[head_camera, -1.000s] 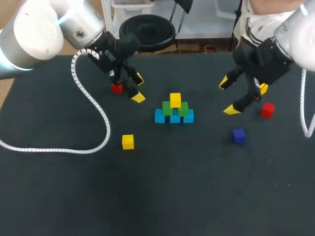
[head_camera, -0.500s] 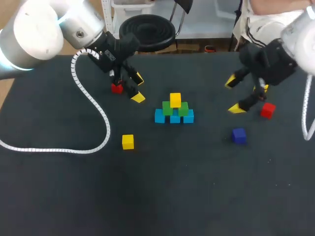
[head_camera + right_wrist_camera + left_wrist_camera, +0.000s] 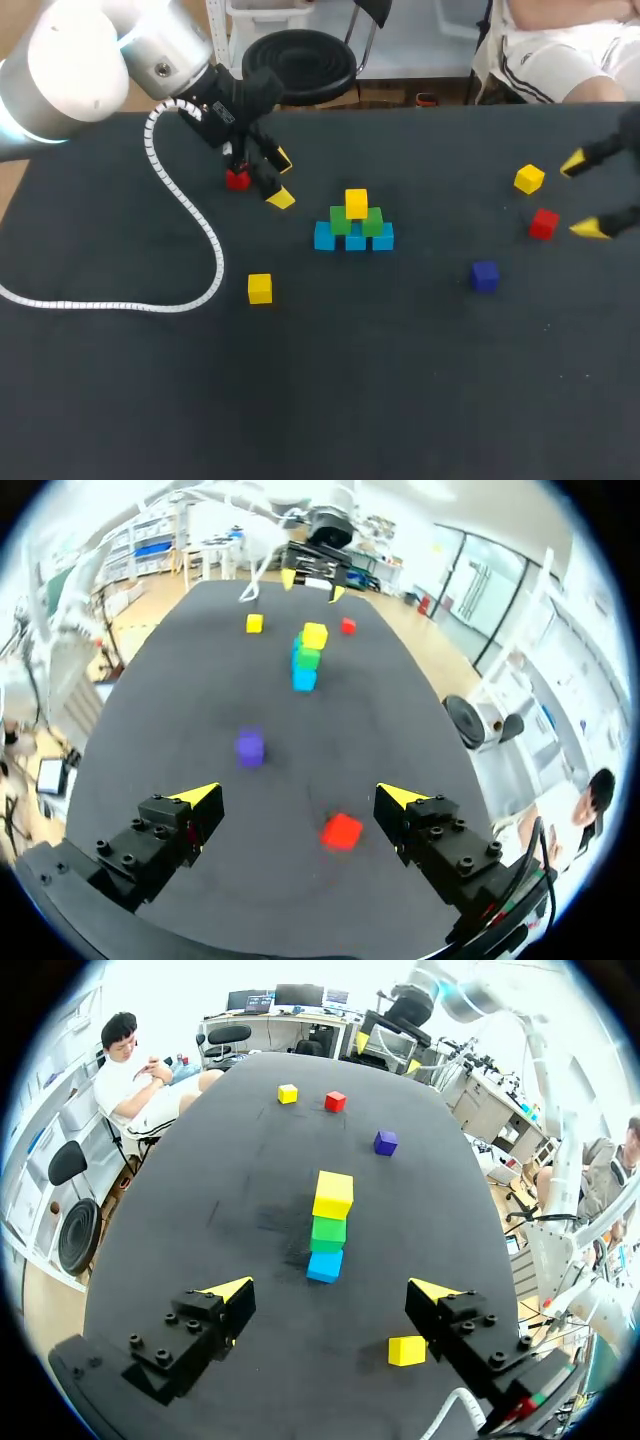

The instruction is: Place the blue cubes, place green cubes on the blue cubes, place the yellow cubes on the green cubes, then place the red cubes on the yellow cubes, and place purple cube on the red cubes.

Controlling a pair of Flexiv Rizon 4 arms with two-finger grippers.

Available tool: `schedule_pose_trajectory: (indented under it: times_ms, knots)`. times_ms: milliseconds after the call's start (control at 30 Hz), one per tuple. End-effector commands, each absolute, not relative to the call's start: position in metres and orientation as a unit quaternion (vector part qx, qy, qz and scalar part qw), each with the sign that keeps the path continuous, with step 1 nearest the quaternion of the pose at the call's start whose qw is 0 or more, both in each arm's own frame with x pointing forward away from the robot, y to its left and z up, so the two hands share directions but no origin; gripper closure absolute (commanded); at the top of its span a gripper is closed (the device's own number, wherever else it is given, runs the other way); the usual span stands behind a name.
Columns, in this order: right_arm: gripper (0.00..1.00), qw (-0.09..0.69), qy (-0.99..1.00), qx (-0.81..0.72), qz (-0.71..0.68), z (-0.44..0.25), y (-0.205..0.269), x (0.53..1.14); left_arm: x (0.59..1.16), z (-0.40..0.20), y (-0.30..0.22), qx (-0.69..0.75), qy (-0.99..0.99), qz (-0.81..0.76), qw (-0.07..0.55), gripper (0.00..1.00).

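Seems about half done: near the middle of the surface point(image 3: 120, 400), blue row point(image 3: 354, 241) down, greens point(image 3: 339, 223) on it and one yellow point(image 3: 356, 202) on top, with loose yellows point(image 3: 260, 288), reds point(image 3: 543, 223) and purple point(image 3: 485, 276) yet to stack. Stands upright, the blue row's long axis running side to side in the head view. Left fingers point(image 3: 281, 198) beside one red, right fingers point(image 3: 590, 230) just beside the other, both pairs wide open and holding nothing.

Light: came bright and even from overhead.
Table point(image 3: 120, 400): looked matte and dull.
Shadows: fell soft and faint beside the cube stack point(image 3: 355, 225).
Left arm point(image 3: 70, 60): gleamed white.
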State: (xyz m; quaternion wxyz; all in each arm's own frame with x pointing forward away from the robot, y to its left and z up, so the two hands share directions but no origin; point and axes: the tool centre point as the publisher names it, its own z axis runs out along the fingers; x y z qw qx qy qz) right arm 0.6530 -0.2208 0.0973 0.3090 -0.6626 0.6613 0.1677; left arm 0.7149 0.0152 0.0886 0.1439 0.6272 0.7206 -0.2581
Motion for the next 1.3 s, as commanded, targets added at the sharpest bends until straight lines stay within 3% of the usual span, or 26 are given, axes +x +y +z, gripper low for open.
schedule_pose_trajectory:
  times_ms: [33, 167, 1033, 1300]
  knots:
    - [0.00, 0.319, 0.631, -0.678, 0.202, 0.092, -0.240, 0.667, 0.715, 0.089, 0.016, 0.628, 0.720, -0.258, 0.144, 0.00]
    - [0.00, 0.288, 0.659, -0.665, 0.201, 0.088, -0.242, 0.680, 0.715, 0.089, 0.016, 0.628, 0.720, -0.258, 0.144, 0.00]
    - [0.00, 0.288, 0.659, -0.665, 0.201, 0.088, -0.242, 0.680, 0.715, 0.089, 0.016, 0.628, 0.720, -0.258, 0.144, 0.00]
    - [0.00, 0.306, 0.606, -0.705, 0.207, 0.097, -0.273, 0.712, 0.715, 0.089, 0.016, 0.628, 0.720, -0.258, 0.144, 0.00]
